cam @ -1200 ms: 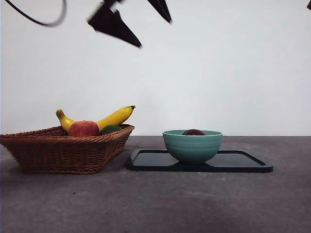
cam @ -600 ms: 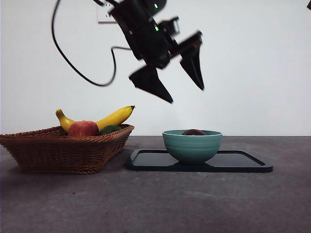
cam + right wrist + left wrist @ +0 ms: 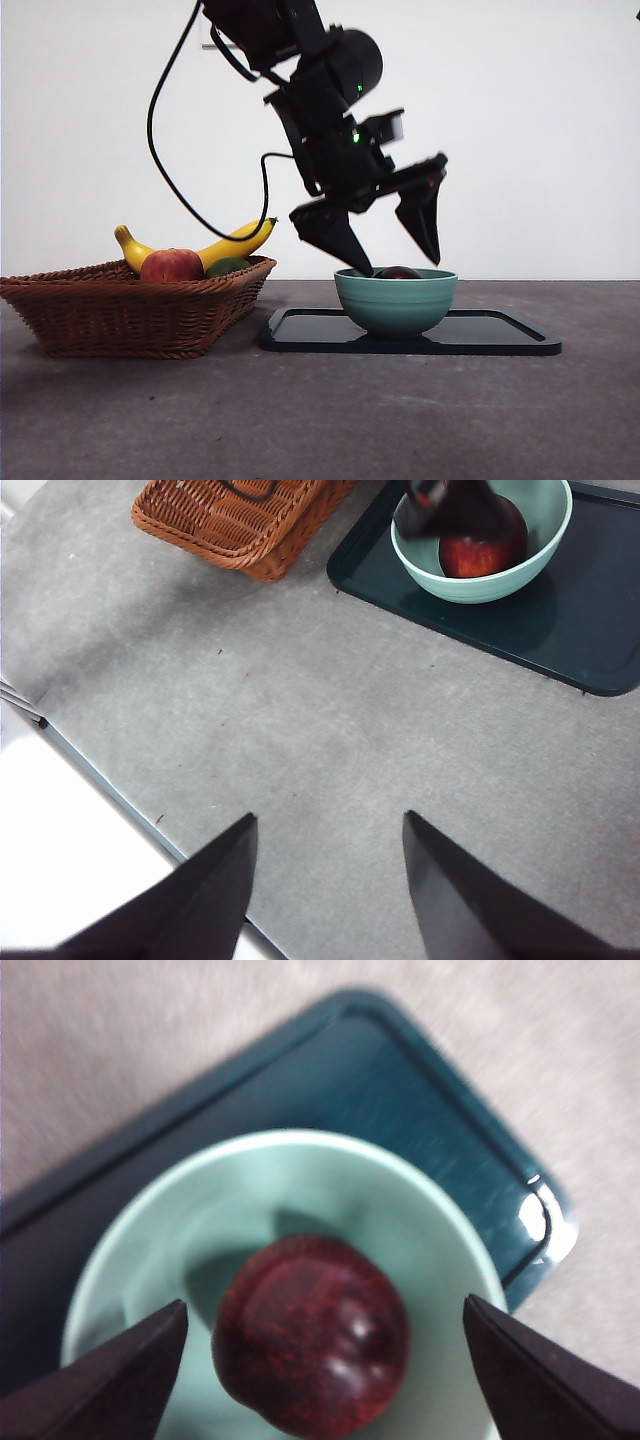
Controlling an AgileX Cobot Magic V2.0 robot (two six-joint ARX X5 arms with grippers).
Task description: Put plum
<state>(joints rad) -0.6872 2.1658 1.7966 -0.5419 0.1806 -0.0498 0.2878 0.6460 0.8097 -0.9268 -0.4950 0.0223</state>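
The plum (image 3: 399,272) is dark maroon and glossy and lies in the teal bowl (image 3: 396,302), with only its top showing over the rim. The bowl stands on the dark tray (image 3: 500,338). My left gripper (image 3: 400,262) is open, with one jaw on each side of the plum just above the bowl's rim. The left wrist view shows the plum (image 3: 312,1335) between the open jaws of the left gripper (image 3: 325,1303), not touched by them. My right gripper (image 3: 329,817) is open and empty over bare table. It sees the plum (image 3: 470,552) partly hidden by the left arm.
A wicker basket (image 3: 130,312) stands left of the tray and holds a banana (image 3: 235,243), a red-and-yellow apple (image 3: 172,265) and a dark green fruit (image 3: 228,266). The right wrist view shows the table's front edge (image 3: 110,790).
My left arm has come down from the picture's top and to the right. Its open jaws now sit at the bowl's rim around the plum. The fruit and bowl have not moved.
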